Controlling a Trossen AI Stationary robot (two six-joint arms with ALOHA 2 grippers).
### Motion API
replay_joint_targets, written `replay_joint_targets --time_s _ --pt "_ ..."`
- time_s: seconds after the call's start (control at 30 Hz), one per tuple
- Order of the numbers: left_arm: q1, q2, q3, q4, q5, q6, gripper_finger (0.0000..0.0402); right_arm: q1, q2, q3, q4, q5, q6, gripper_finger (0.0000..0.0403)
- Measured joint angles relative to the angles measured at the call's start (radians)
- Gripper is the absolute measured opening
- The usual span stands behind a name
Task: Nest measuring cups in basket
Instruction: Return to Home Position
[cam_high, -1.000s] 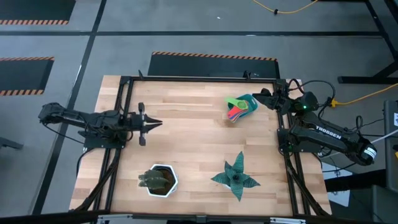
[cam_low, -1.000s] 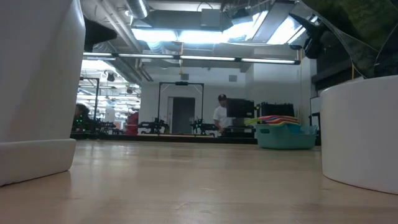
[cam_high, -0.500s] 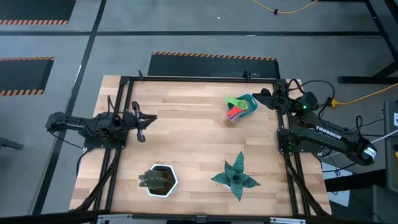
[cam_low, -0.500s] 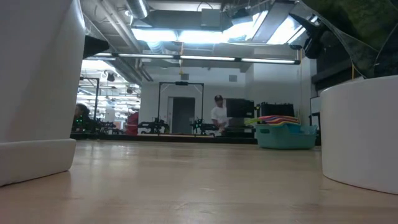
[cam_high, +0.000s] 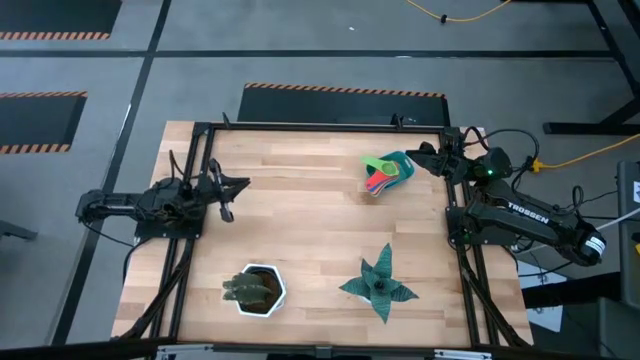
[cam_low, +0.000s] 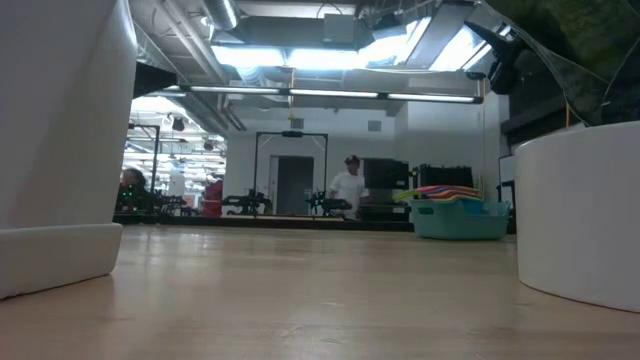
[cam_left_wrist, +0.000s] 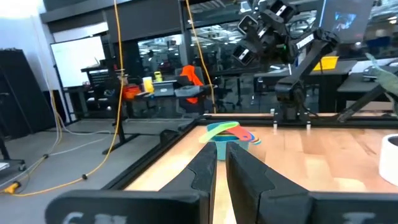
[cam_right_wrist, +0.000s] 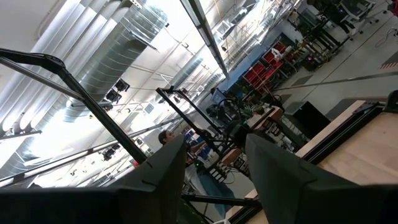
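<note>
The teal basket (cam_high: 403, 162) stands on the table near its far right corner. The measuring cups (cam_high: 380, 176) sit stacked inside it: green, yellow, red and blue, with their handles sticking out over its left rim. The low view shows the basket (cam_low: 458, 220) with the cups (cam_low: 446, 190) piled above its rim. In the left wrist view the basket (cam_left_wrist: 222, 148) is far ahead. My right gripper (cam_high: 414, 158) is open just right of the basket, tipped upward (cam_right_wrist: 214, 162). My left gripper (cam_high: 243, 184) is at the left edge, its fingers (cam_left_wrist: 221, 163) all but together.
A white hexagonal pot with a dark plant (cam_high: 258, 288) and a green star-shaped plant (cam_high: 380, 285) stand near the near edge. Black frame rails (cam_high: 190, 190) run along both sides. White pots (cam_low: 60, 150) crowd the low view. A person (cam_low: 348, 187) walks in the room behind.
My left arm has drawn back toward the table's left edge, and its gripper has swung a little toward the far edge. The basket, the cups and my right arm have stayed still. The person in the room behind has walked to the left.
</note>
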Motion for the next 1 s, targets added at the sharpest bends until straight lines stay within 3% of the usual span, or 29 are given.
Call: replay_joint_targets --time_s 0.2,0.5,0.67,0.87,1.0 --pt "0.010 0.000 0.000 -0.006 0.000 -0.001 0.0027 0.000 0.000 0.000 0.001 -0.006 -0.006 0.0173" --pt "0.010 0.000 0.000 -0.006 0.000 -0.003 0.0027 0.000 0.000 0.000 0.002 -0.033 -0.183 0.0164" --pt "0.010 0.000 0.000 -0.010 0.025 -0.025 0.0027 0.000 0.000 0.000 0.003 -0.099 -0.288 0.0127" --pt "0.010 0.000 0.000 -0.058 0.146 -0.062 0.0027 0.000 0.000 0.000 0.002 -0.138 -0.416 0.0075" --pt "0.010 0.000 0.000 -0.113 0.199 -0.102 0.0027 0.000 0.000 0.000 0.002 -0.154 -0.418 0.0045"
